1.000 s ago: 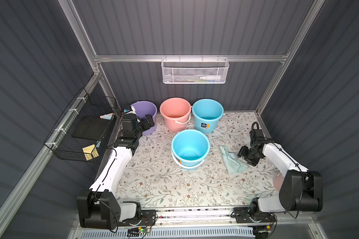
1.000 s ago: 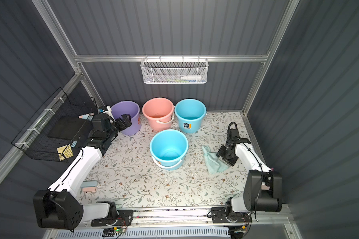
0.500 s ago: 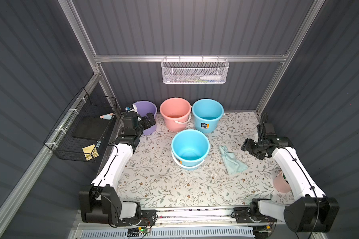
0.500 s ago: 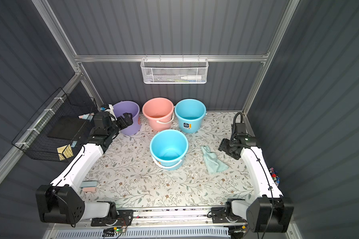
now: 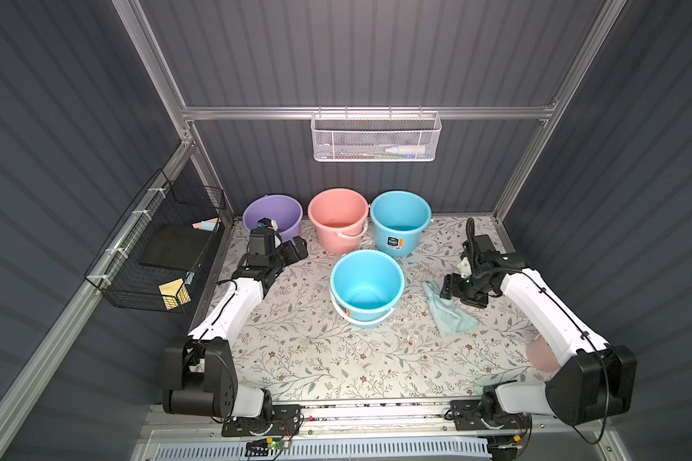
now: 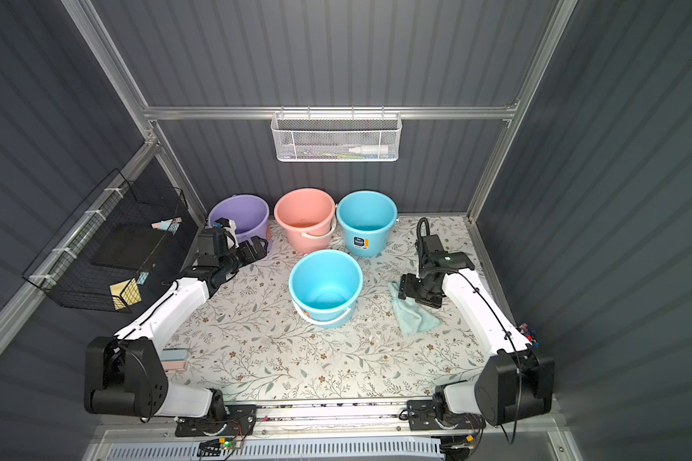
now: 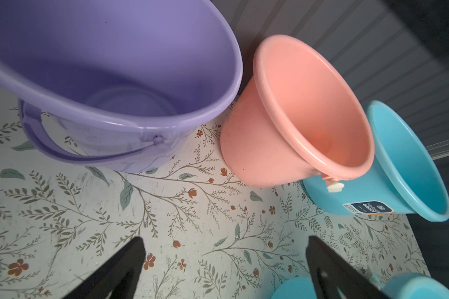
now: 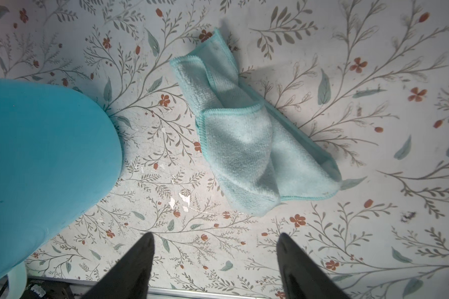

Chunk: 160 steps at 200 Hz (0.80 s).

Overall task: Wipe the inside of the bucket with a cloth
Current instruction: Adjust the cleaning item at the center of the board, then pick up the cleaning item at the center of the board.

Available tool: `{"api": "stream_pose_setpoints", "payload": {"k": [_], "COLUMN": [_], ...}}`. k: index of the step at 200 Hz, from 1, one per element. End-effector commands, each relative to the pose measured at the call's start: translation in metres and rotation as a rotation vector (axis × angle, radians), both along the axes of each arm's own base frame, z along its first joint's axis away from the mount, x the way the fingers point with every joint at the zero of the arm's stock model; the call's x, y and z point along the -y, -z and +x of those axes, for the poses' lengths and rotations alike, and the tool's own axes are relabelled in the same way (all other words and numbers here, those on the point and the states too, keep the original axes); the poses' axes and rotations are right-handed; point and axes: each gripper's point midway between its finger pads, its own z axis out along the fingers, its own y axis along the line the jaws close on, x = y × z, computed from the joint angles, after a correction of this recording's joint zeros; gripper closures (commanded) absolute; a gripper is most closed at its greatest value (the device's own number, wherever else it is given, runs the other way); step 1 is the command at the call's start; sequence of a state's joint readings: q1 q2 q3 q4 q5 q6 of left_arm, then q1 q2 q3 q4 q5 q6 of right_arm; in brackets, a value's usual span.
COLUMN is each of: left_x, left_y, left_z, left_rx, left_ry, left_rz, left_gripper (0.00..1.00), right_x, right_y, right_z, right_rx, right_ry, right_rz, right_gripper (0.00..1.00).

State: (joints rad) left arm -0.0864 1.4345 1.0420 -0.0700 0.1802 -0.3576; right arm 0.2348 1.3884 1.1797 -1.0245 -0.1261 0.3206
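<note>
The right gripper (image 8: 215, 236) is coming back over the cloth (image 8: 244, 145) and opening wider, holding nothing. The cloth is lying just ahead of it, near the blue bucket (image 8: 49, 155), so a grab is probably coming next.

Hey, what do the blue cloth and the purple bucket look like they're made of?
The cloth: looks like soft microfibre or terry, matte, with a looped nap and stitched edges. The purple bucket: apparently moulded plastic, smooth and slightly glossy, with highlights along its rim.
</note>
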Motion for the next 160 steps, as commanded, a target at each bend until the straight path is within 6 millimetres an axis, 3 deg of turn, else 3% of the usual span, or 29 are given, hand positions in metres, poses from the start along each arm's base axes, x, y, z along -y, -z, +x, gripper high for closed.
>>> {"api": "stream_pose_setpoints", "payload": {"k": [1,50,104,160], "left_x": [0.001,0.001,0.001,0.007], "left_y": [-0.017,-0.036,-0.056,-0.06], "left_z": [0.008,0.007,0.009,0.001], "left_rx": [0.036,0.072,0.095,0.076], "left_ry": [0.01,-0.007,-0.026,-0.036], "left_rz": [0.028,-0.006,-0.037,-0.029], "left_gripper": [0.01,0.0,0.01,0.01], "right_x": [-0.001,-0.006,-0.007,-0.004], "right_y": [0.015,0.033,0.067,0.112], "right_z": [-0.015,-0.025,-0.012,-0.005], "right_rx": [-0.076,-0.1,-0.128,-0.17], "right_ry": [-0.036,-0.093,-0.115,-0.139], "right_rz": [-0.051,-0.187,-0.257,-0.314], "right_gripper": [0.28,0.28,0.2,0.23]}}
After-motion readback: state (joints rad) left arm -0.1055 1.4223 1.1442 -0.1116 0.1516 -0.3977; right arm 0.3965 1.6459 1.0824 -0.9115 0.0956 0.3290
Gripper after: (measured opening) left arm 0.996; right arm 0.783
